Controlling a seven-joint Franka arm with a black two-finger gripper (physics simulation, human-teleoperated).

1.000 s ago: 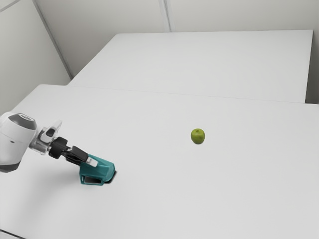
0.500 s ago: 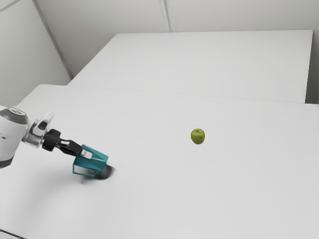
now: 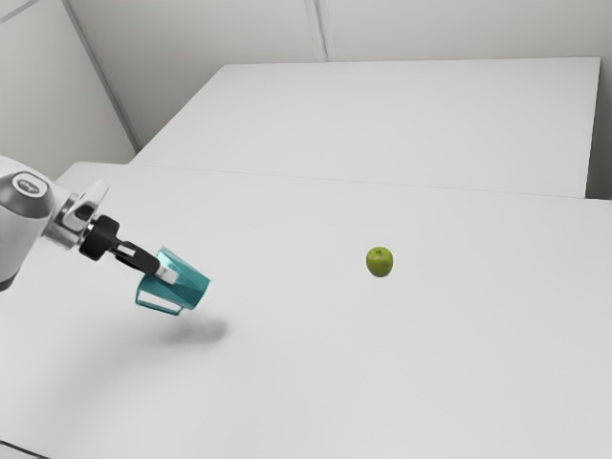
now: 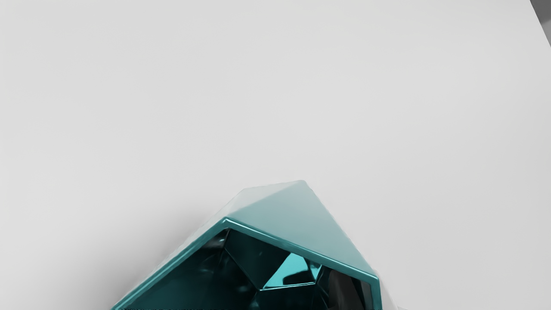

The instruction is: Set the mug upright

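The gripper [image 3: 166,274] is shut on the teal mug [image 3: 188,285] in the exterior view, holding it above the table beside its shadow. The mug hangs tilted, its handle toward the exterior view's lower left. In the wrist view the faceted mug [image 4: 297,219] shows its open mouth toward the camera. One dark finger of the gripper [image 4: 368,295] reaches inside the mouth, and a pale piece of the other is just outside the same wall. Part of the mug is cut off at the picture's edge.
A green apple [image 3: 380,262] rests on the white table [image 3: 459,363], well apart from the mug toward the exterior view's right. Behind it is another white surface [image 3: 382,120], with walls beyond.
The mug has risen off the table in my grip, tilting as it came up, and its shadow has separated from it. The arm has moved up along with it; the apple has stayed put.
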